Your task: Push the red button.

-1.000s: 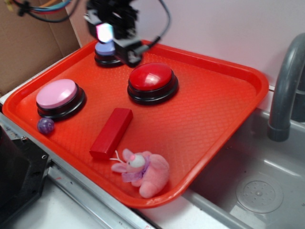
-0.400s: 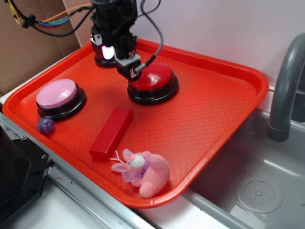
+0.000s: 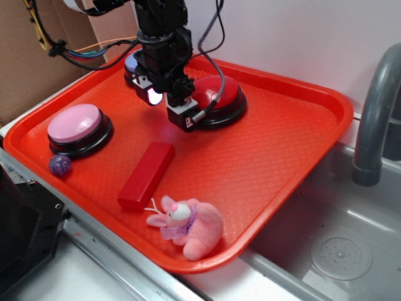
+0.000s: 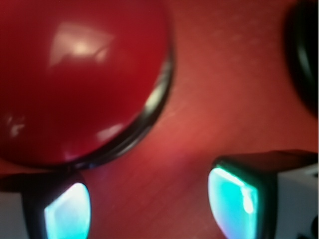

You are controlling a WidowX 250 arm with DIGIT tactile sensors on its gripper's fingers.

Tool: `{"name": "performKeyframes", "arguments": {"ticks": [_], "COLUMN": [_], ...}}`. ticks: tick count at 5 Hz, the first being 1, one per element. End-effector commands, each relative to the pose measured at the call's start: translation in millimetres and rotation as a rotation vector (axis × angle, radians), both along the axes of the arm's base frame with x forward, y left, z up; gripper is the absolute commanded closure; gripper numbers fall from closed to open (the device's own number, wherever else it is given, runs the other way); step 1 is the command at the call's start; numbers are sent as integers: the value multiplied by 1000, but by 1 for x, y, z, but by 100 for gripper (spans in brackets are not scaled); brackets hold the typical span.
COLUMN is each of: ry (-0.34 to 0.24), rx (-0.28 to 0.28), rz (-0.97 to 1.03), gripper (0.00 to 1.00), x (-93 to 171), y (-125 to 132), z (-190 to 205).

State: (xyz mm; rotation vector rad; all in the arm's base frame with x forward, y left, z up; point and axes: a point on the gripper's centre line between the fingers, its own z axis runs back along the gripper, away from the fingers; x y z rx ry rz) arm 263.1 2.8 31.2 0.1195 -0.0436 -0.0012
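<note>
The red button (image 3: 221, 94), a glossy red dome on a black base, sits at the back middle of the orange tray (image 3: 282, 150). My gripper (image 3: 170, 106) is low over the tray, right against the button's front-left side and hiding part of it. In the wrist view the button (image 4: 75, 74) fills the upper left. The gripper (image 4: 149, 204) is open and empty, with bare tray floor between its glowing fingertips (image 4: 234, 199). The left fingertip lies just below the button's black rim.
A blue-purple button (image 3: 131, 63) stands behind the arm, and its black base shows in the wrist view (image 4: 305, 55). On the tray are also a pink button (image 3: 75, 123), a purple ball (image 3: 60, 164), a flat red block (image 3: 147, 174) and a pink plush bunny (image 3: 191, 229). Sink and grey faucet (image 3: 374, 113) are at the right.
The gripper has come down and forward from above the blue-purple button to the red button's front-left side. The red button now sits a little farther right and back.
</note>
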Motion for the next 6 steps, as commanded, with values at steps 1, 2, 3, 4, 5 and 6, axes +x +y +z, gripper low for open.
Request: {"name": "performKeyframes", "arguments": {"ticks": [1,2,3,4,5,6], "ry": [-59,-26,12,6,-13,0], "rx": [-66,-57,-89,-68,-61,-71], "rz": [-55,-83,-68,-26,-9,5], "gripper": [0,0,0,0,0,0], "x": [-9,-20,-34,-51,-69,-79], "y": [-4,-5,3,9,13,14], "z": [64,108,121,127,138,140]}}
